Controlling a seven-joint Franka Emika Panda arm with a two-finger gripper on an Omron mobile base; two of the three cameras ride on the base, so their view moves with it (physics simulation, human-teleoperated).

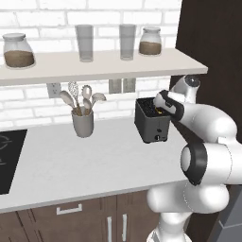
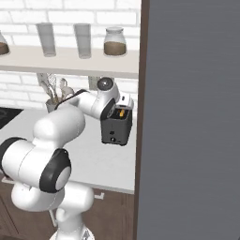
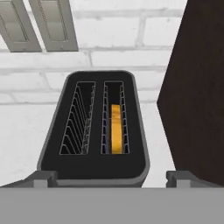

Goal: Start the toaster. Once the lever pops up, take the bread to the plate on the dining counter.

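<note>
Dark grey toaster (image 3: 94,127) sits on the white bench (image 1: 71,165), golden bread (image 3: 116,129) sunk in its right slot; the pincer (image 3: 111,178) hangs wide above.

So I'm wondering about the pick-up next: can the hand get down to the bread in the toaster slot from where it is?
Probably yes. The hand hangs open right above the toaster, and the bread stands in the right slot with nothing over it, though the slot is narrow.

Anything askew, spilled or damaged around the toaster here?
Nothing stands out. The toaster stands upright on the counter, the bread sits straight in one slot, and the open tool hovers above it.
</note>
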